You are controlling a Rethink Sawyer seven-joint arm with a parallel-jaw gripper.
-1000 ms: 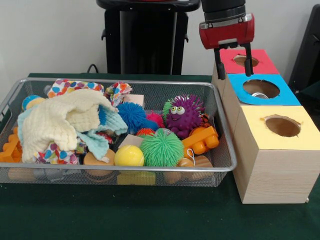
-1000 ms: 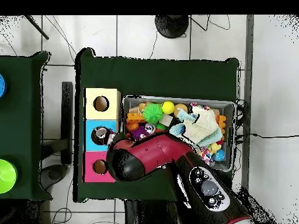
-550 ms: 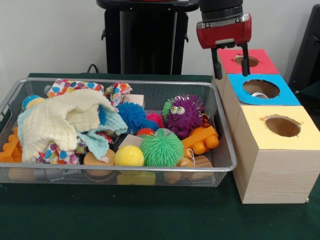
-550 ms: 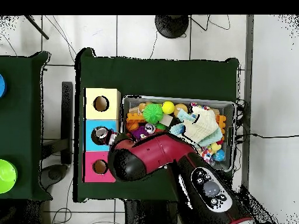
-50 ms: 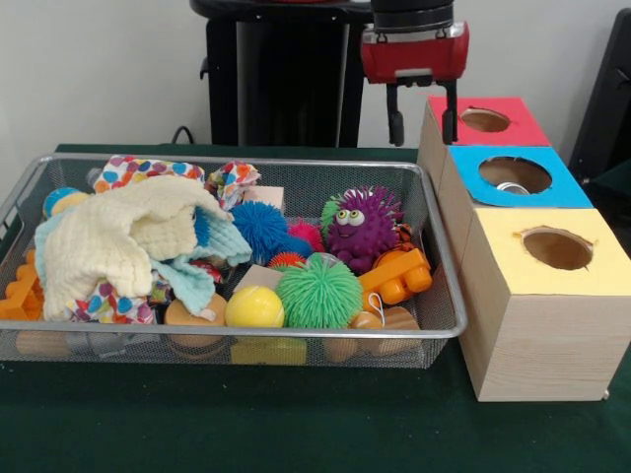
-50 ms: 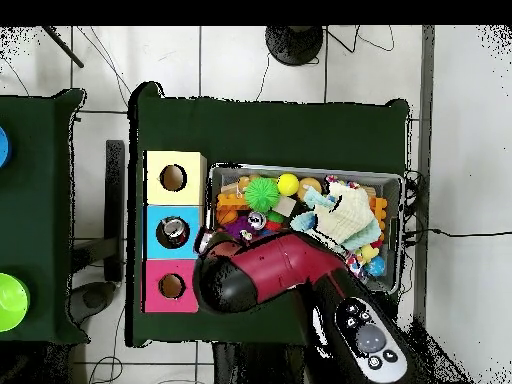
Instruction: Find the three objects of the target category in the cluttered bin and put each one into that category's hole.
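My gripper [image 5: 423, 126] hangs open and empty above the table, just left of the red-topped box [image 5: 513, 126] and behind the far right corner of the wire bin [image 5: 446, 330]. The bin holds a purple fuzzy monster [image 5: 362, 227], a green spiky ball [image 5: 318, 293], a blue spiky ball [image 5: 260, 226], a yellow ball [image 5: 254, 307], an orange toy block [image 5: 396, 276] and a cream cloth [image 5: 123, 239] over patterned fabric. In the overhead view the arm's red and black head [image 6: 240, 280] covers the bin's near left part [image 6: 390, 182], hiding the gripper.
Three wooden boxes stand in a row right of the bin: red, blue [image 5: 557, 192] and yellow [image 5: 513, 235], each with a round hole. Something pale lies in the blue box's hole [image 5: 510, 185]. A black pedestal [image 5: 281, 84] stands behind the bin.
The gripper has moved left and slightly up, from over the red and blue boxes to the space beside the red box. It stays open and empty.
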